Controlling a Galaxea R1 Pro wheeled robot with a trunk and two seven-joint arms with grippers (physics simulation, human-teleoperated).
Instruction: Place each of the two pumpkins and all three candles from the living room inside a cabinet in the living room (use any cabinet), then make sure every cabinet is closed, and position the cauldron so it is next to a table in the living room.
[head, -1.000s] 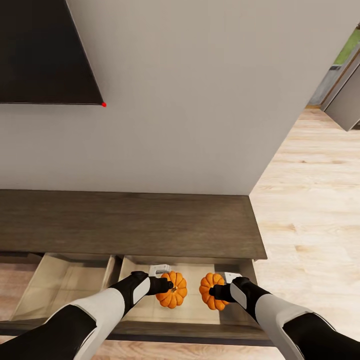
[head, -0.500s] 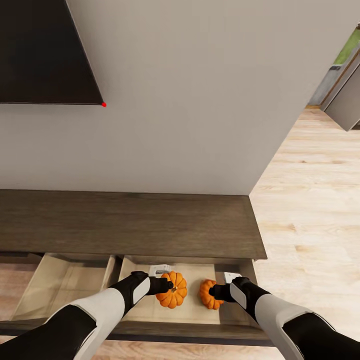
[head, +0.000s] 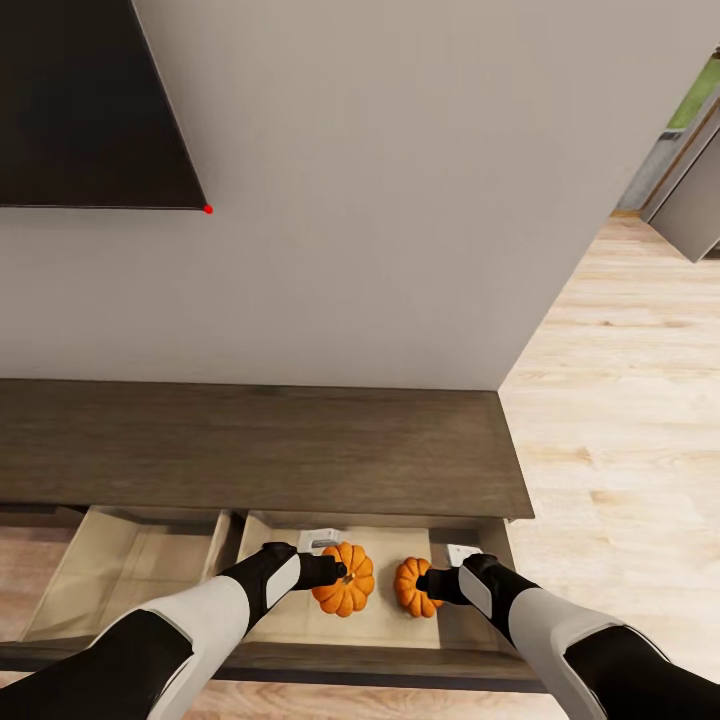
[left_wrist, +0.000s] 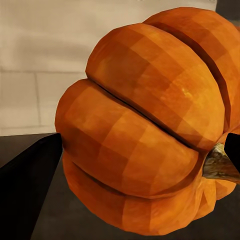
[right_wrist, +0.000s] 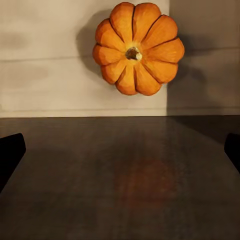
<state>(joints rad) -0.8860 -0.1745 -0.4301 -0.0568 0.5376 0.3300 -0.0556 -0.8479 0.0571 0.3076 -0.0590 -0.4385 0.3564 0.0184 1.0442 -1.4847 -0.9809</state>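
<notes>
right pumpkin (head: 413, 587) dropped into drawer (head: 380, 625), left pumpkin (head: 346, 579) gripped

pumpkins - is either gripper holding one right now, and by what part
The left gripper grips one pumpkin by its sides, over the open drawer. The right gripper is open and holds nothing; the other pumpkin lies on the drawer floor.

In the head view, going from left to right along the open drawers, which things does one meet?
Left open drawer → left gripper → pumpkin it holds → second pumpkin lying in the right drawer → right gripper → wooden floor.
</notes>
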